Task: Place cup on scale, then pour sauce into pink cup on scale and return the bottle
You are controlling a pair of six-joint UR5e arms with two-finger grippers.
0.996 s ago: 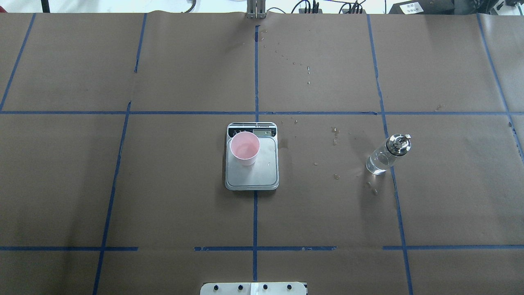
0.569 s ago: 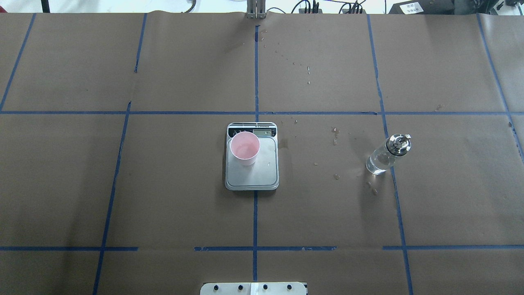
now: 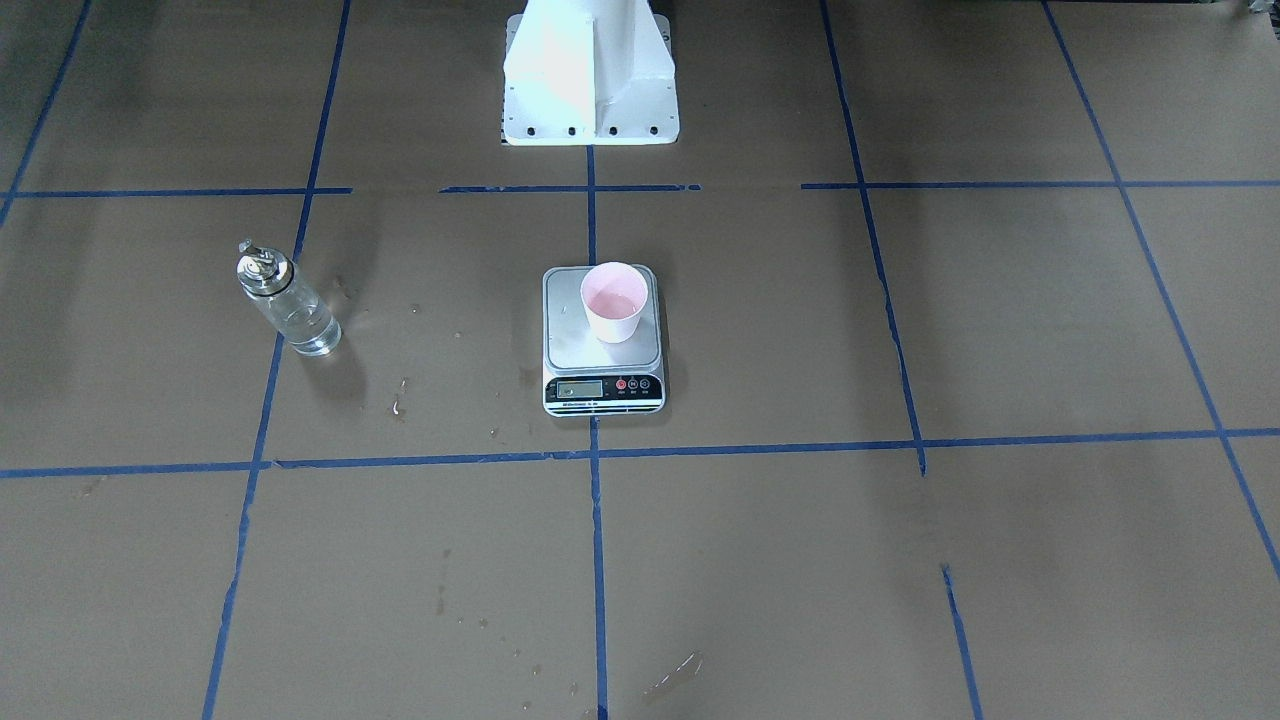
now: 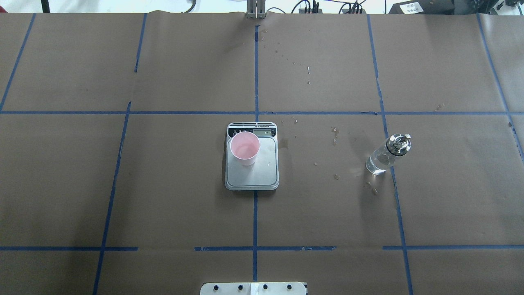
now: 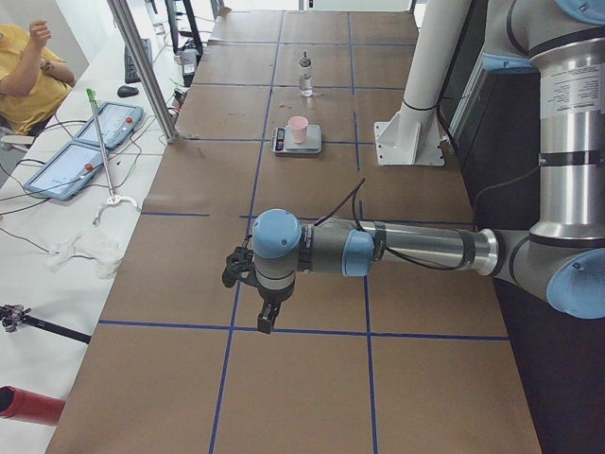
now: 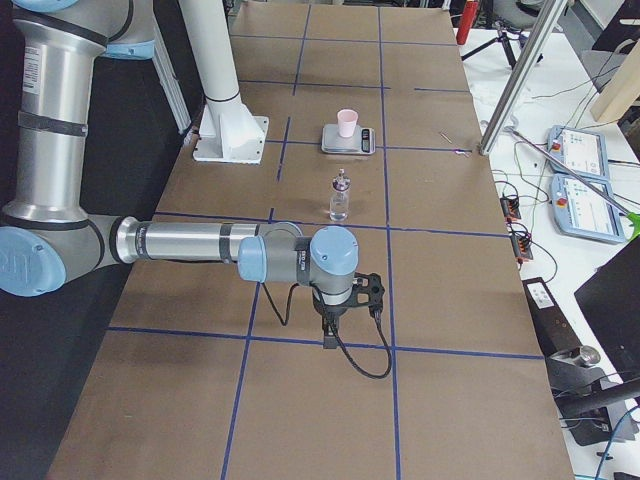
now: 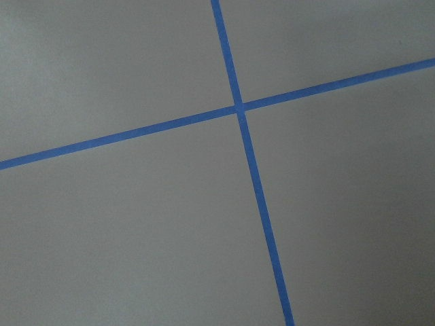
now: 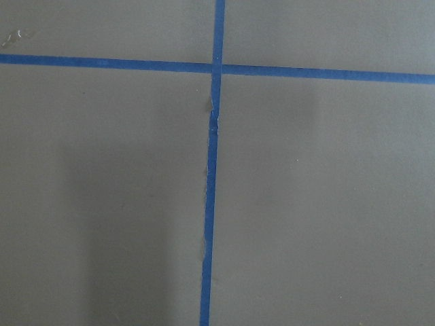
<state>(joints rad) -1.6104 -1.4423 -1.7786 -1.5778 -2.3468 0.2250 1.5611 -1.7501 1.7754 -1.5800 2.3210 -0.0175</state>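
The pink cup (image 4: 245,148) stands upright on the steel scale (image 4: 262,174), towards the display end and the robot's left side of the platform. It also shows in the front view (image 3: 616,300). The clear glass bottle (image 4: 385,155) with its metal spout stands upright on the paper to the robot's right, apart from the scale, with clear sauce in it. Both arms are far from these things. The left gripper (image 5: 267,317) shows only in the exterior left view and the right gripper (image 6: 328,335) only in the exterior right view, each well above the paper. I cannot tell whether they are open or shut.
Brown paper with blue tape lines covers the table. Wet drops and stains (image 4: 335,176) lie between scale and bottle. The white robot base (image 3: 590,75) stands at the near middle edge. A metal post (image 5: 142,66), tablets (image 5: 95,142) and a seated person (image 5: 28,66) are on the operators' side.
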